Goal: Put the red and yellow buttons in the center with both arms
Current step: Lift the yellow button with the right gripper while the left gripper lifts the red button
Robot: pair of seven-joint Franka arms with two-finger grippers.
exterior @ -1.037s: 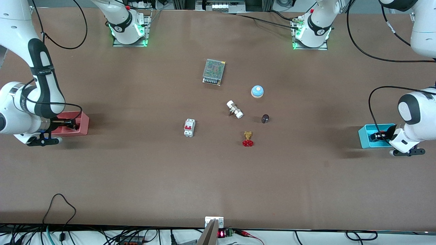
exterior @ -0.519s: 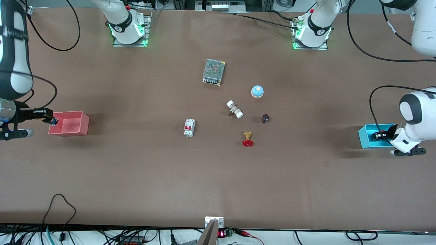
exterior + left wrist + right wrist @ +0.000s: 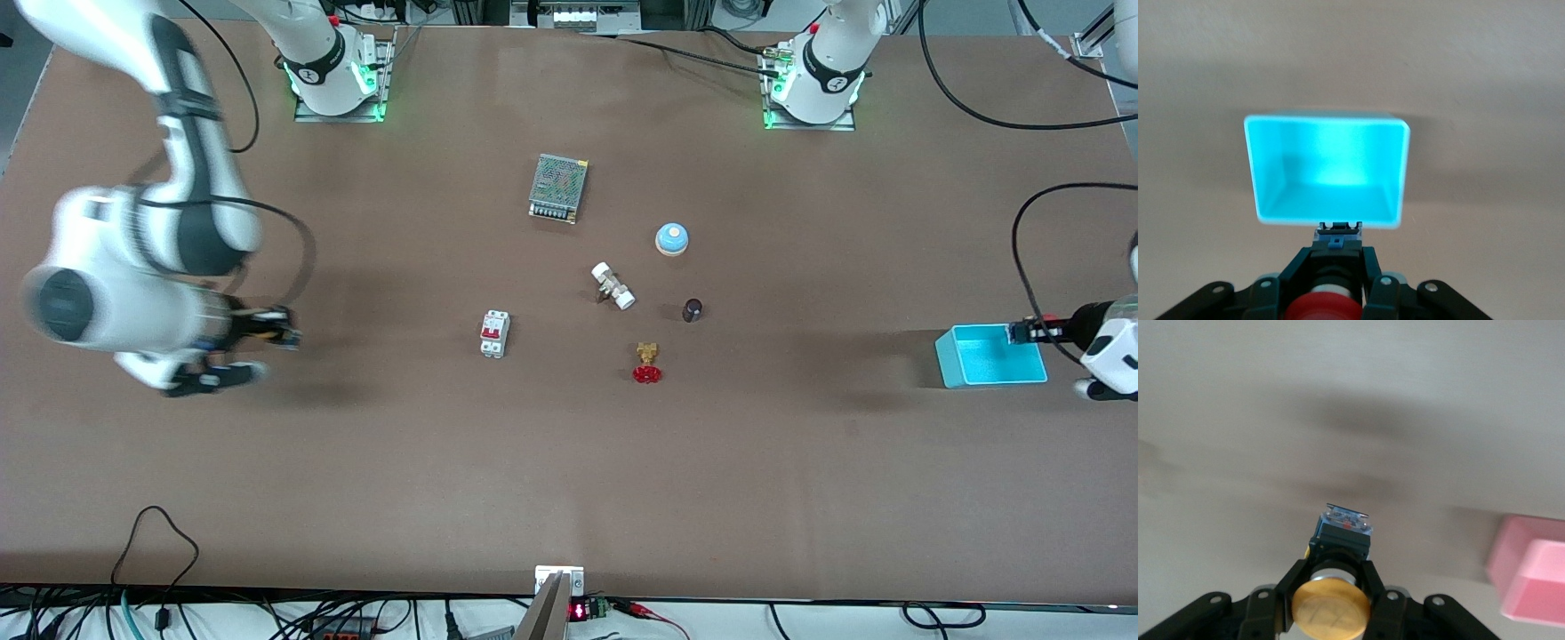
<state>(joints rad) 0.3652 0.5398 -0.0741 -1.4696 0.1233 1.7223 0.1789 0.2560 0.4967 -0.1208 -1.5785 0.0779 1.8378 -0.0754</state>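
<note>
Right gripper [image 3: 1331,583]: you see it closed on the yellow button [image 3: 1331,607], up over bare table toward the right arm's end; the pink bin [image 3: 1531,577] sits near.
Left gripper [image 3: 1335,267]: you see it clamped on the red button [image 3: 1323,308], just off the rim of the blue bin [image 3: 989,360] at the left arm's end.
Centre: red valve [image 3: 647,364]; breaker [image 3: 494,334]; bell [image 3: 672,238] farther.

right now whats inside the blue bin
Nothing shows inside the blue bin: both views show a bare floor. The left gripper, just outside its rim, is shut on the red button.
</note>
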